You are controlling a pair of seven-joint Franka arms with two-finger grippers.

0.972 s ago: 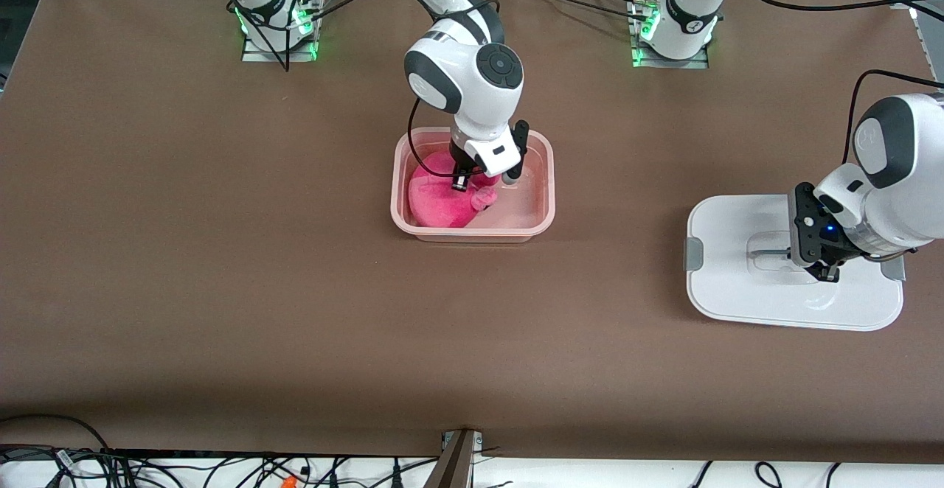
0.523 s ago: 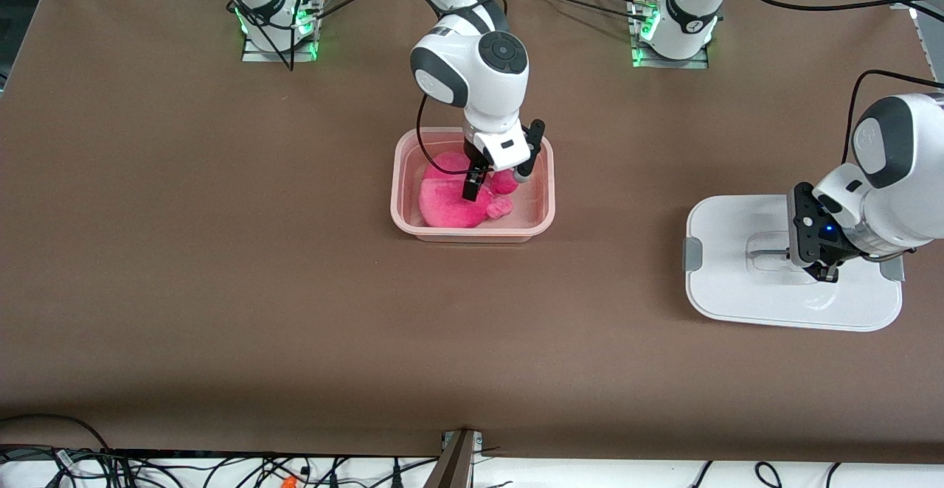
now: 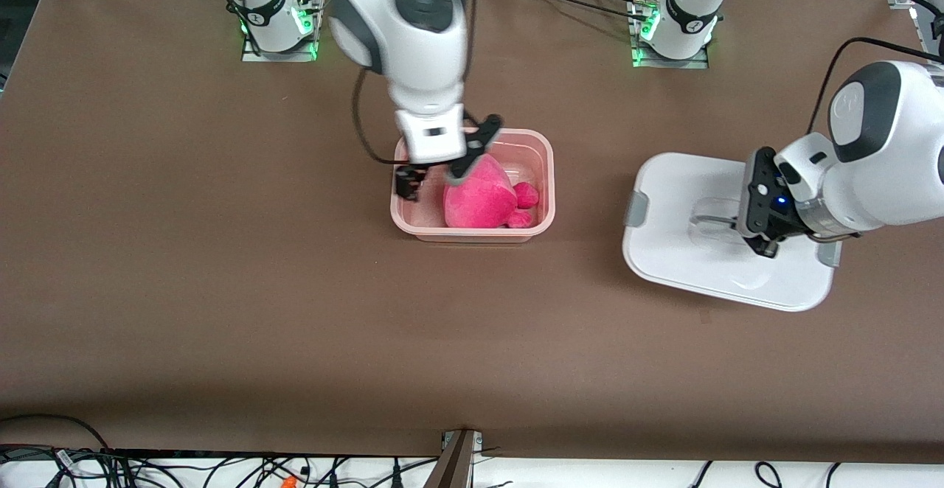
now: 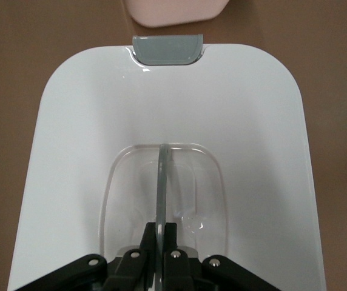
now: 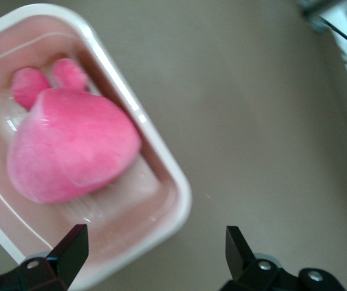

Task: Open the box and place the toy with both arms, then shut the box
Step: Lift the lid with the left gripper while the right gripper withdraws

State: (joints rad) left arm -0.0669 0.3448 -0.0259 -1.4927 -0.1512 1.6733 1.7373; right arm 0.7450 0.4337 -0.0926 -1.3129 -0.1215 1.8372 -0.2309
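Having just released the toy into the box, the right claw lifts away wide open while the left claw, clamped on the lid, carries it boxward.

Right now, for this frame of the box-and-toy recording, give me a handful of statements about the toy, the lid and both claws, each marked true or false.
1. The toy lies inside the box. True.
2. The right claw is shut on the toy. False: its fingers are spread open above the box, gripping nothing.
3. The left claw is shut on the handle of the lid. True.
4. The lid sits on the box. False: it is apart from the box, toward the left arm's end of the table, and the box is uncovered.
5. The toy is blue. False: it is hot pink.
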